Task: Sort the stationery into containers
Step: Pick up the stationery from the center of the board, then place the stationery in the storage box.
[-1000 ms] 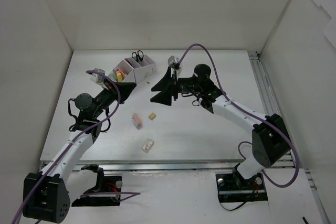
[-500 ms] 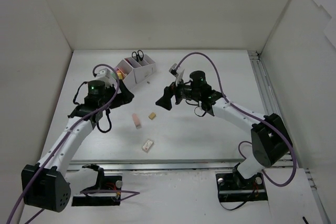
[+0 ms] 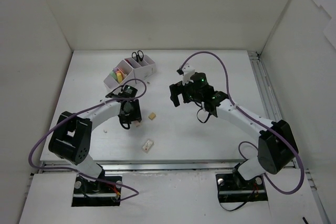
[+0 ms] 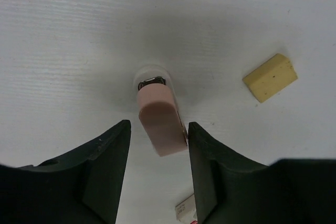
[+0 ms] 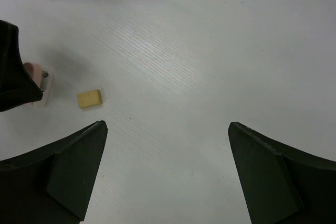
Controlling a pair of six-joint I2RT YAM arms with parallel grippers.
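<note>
Left wrist view: the left gripper [image 4: 157, 126], jaws apart, straddles a pink mini stapler lying flat on the white table [image 4: 79, 24], with the right finger almost against it. The stapler looks light, hard and firm, so its long flat sides, mid-length, seem the best hold. A yellow eraser [image 4: 270, 77] lies near. The organizer [image 3: 144, 73] stands at the back of the table, left of centre. The right gripper [image 5: 167, 125] hangs wide open above the table.
</note>
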